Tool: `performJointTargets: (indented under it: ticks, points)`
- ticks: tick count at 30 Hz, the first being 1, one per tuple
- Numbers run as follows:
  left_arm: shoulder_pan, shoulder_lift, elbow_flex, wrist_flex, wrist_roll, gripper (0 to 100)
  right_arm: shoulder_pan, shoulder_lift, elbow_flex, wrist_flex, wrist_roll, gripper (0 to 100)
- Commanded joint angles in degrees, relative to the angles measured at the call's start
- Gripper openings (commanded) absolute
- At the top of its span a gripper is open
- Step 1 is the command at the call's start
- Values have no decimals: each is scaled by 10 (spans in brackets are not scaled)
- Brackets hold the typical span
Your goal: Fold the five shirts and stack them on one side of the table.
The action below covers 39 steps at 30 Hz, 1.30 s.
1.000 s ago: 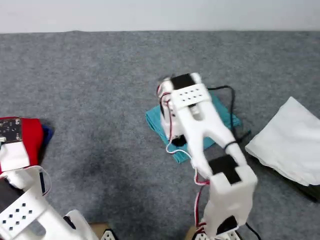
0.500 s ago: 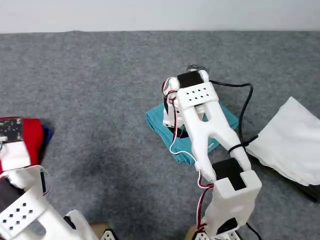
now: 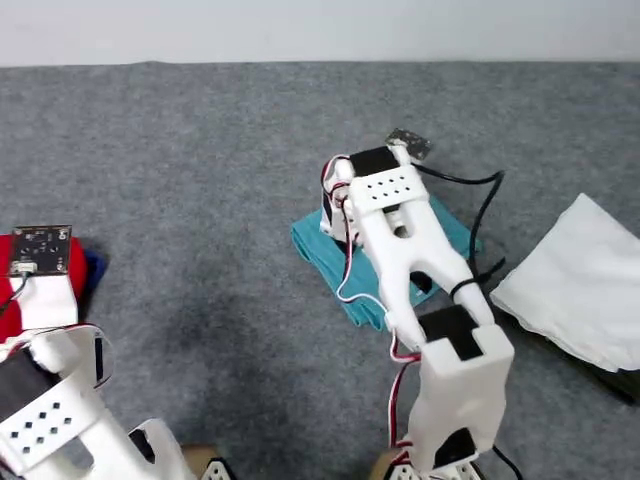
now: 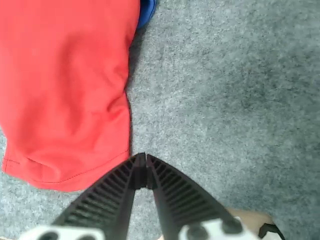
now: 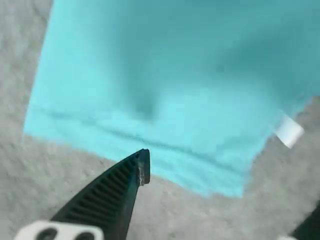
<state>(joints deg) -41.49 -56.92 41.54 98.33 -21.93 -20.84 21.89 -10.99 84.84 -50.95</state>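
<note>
Left gripper: pressed together, over the counter just beside the red shirt.
Blue shirt: you see it peeking from under the red.
Right gripper: spread above the teal shirt, mid-counter.
Tag: white, unreadable.
White shirt: right edge.

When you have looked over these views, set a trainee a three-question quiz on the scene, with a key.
1. What colour shows from under the red shirt?
2. Which shirt lies under the right arm? A red shirt, B teal shirt, C white shirt.
3. True or false: the left end effector is shut.
Key: 1 blue cloth; 2 B; 3 true.
</note>
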Motion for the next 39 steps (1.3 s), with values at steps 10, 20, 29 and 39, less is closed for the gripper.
performJointTargets:
  ticks: [10,20,29,39]
  points:
    - [2,-7,-2,-8,1,5,95,79,-4,-126,17,484]
    - [2,-6,-2,-8,1,5,94,159,-18,-138,18,445]
    - [1,-8,-2,-8,2,5,95,172,-36,-111,18,43]
    - [1,-8,-2,-8,2,5,103,158,-36,-96,37,10]
